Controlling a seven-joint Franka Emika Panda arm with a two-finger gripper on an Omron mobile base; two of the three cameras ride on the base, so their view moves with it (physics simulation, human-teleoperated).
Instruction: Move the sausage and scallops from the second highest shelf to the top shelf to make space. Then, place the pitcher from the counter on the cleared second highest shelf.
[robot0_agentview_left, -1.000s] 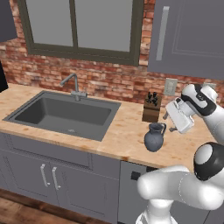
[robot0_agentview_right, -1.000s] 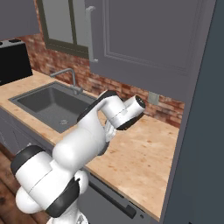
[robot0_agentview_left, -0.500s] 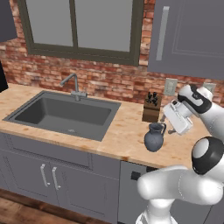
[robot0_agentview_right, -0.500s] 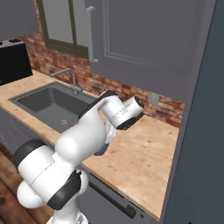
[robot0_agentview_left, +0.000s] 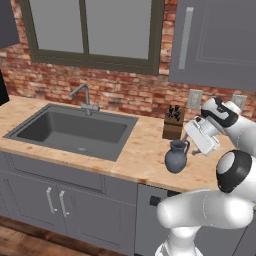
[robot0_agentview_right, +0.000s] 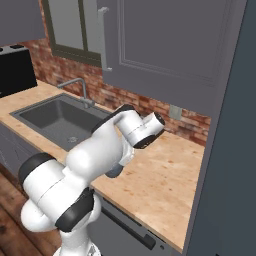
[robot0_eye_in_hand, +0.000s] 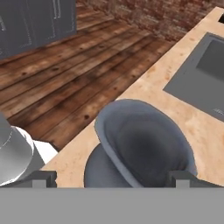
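I hold my gripper (robot0_eye_in_hand: 112, 177) beside the pitcher (robot0_agentview_left: 176, 156), on its handle side, and its two fingertips (robot0_eye_in_hand: 43, 178) stand spread wide, not yet around the flared rim, with nothing between them yet. In the hand view I look at a slant into the dark mouth of the jug, so I judge that I am lined up to take it by the neck or the rim, because the round belly is probably too wide for my jaws. The pitcher stands upright on the counter (robot0_agentview_left: 140, 150), near the front edge, just in front of the brown knife block (robot0_agentview_left: 173, 125) and to the right of the sink (robot0_agentview_left: 75, 131). Its loop handle points toward my hand in the left base view, so I must be careful that one finger does not come down on the handle instead of beside the neck. In the right base view my own arm covers most of the jug, and only a dark piece of it (robot0_agentview_right: 116, 171) shows under my elbow. I cannot see the fridge shelves, the sausage or the scallops from here, so I cannot say if the second highest shelf is already free. I think the step in hand is the grasp of the pitcher, and the lift must be straight so it does not tip near the counter edge.
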